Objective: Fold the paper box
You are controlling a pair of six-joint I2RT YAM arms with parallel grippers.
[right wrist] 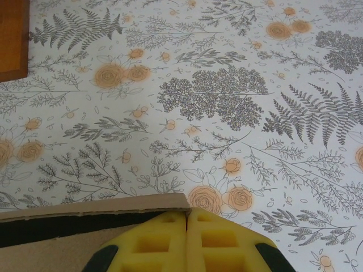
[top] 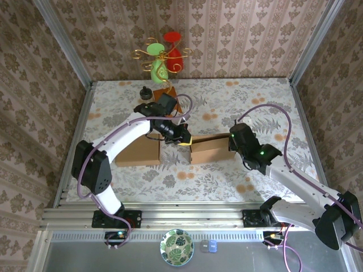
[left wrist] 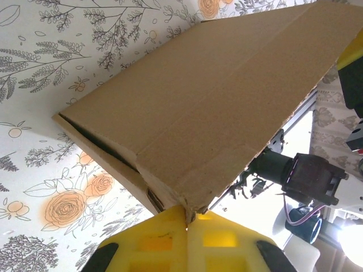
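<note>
Two arms: each meets one end of the paper box (top: 212,148), near the middle of the flowered surface (top: 238,102).
Spare cardboard (top: 139,153): a second flat piece lies to the left, under the left forearm, not held.
Left gripper (top: 184,137): jaws together, clamped on the box's left corner; the wrist view shows the yellow pads (left wrist: 150,241) pinching the board.
Box condition: flattened, its panels close together with a dark slit between them and creases visible. I cannot tell whether it rests on the surface or is lifted.
Right gripper (top: 232,141): jaws together at the box's right corner, apparently pinching its edge.
Progress: judged early. The box is gripped at both ends, but no walls stand and no flaps are tucked.
Remaining: opening the shell, squaring it, folding the flaps.
</note>
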